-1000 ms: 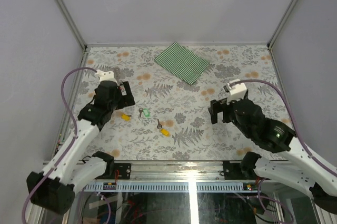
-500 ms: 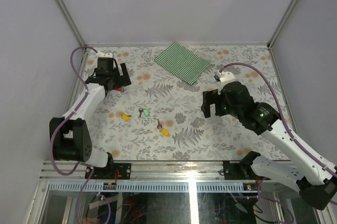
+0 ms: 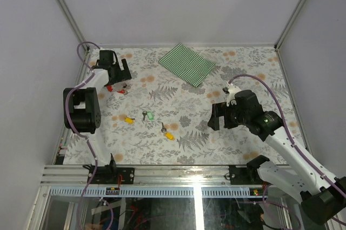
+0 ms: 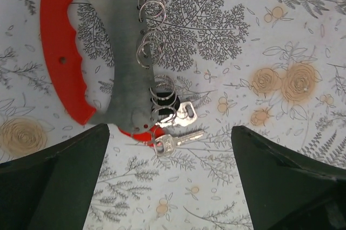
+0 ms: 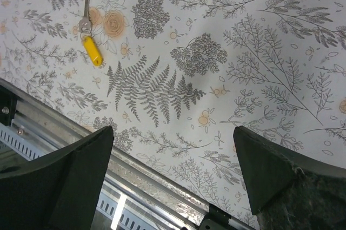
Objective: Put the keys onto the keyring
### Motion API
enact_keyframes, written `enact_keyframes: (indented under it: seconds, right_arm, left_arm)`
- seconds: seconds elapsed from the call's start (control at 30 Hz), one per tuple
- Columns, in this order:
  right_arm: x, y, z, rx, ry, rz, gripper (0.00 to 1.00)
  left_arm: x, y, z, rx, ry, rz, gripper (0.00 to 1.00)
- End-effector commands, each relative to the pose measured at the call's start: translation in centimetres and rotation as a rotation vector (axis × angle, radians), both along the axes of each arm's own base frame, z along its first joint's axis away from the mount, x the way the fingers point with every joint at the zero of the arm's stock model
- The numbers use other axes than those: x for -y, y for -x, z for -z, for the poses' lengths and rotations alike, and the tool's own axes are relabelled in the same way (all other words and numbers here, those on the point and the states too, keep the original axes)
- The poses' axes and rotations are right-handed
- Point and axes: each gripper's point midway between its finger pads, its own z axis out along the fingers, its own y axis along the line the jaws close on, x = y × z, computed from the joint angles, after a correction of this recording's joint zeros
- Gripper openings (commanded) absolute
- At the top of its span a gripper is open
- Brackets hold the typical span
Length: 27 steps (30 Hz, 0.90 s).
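The keyring [image 4: 61, 67] is a red curved strap with a grey plate, several silver rings [image 4: 151, 35] and two plain silver keys [image 4: 174, 141] at its end. It lies at the far left of the table [image 3: 111, 86]. My left gripper [image 4: 170, 186] hovers open just over it [image 3: 119, 77], jaws wide and empty. A yellow key [image 3: 128, 119], a green key [image 3: 150, 115] and a second yellow key [image 3: 169, 135] lie mid-table. My right gripper [image 3: 217, 119] is open and empty. In its wrist view, that gripper [image 5: 173, 186] is near the front edge and the second yellow key [image 5: 92, 50] is at upper left.
A green striped cloth [image 3: 186, 63] lies at the back centre. The metal front rail [image 5: 135, 186] of the table runs in front of the right gripper. Grey walls close in the table on three sides.
My left arm has swung back and to the far left, from beside the yellow key to over the red keyring. My right gripper shifted slightly towards the front edge. The keys have not moved.
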Motion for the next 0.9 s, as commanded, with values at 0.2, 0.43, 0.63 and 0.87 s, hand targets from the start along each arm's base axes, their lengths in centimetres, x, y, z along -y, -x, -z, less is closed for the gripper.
enact_keyframes:
  seconds: [0.2, 0.43, 0.63, 0.87]
  right_arm:
    - [-1.2, 0.5, -1.1, 0.032, -0.077, -0.064, 0.99]
    - [-1.6, 0.5, -0.9, 0.022, -0.082, -0.088, 0.99]
    - [-1.8, 0.5, -0.8, 0.014, -0.083, -0.1, 0.99]
    - [-1.9, 0.6, -0.7, 0.009, -0.086, -0.105, 0.99]
  left_arm:
    - [-1.8, -4.3, 1.8, 0.011, -0.065, 0.006, 1.0]
    - [-2.9, -4.4, 3.1, -0.019, -0.099, -0.018, 1.0]
    - [-2.6, -4.7, 4.1, -0.045, -0.085, 0.002, 1.0]
    - [-2.5, -4.2, 5.0, -0.078, -0.083, 0.008, 1.0]
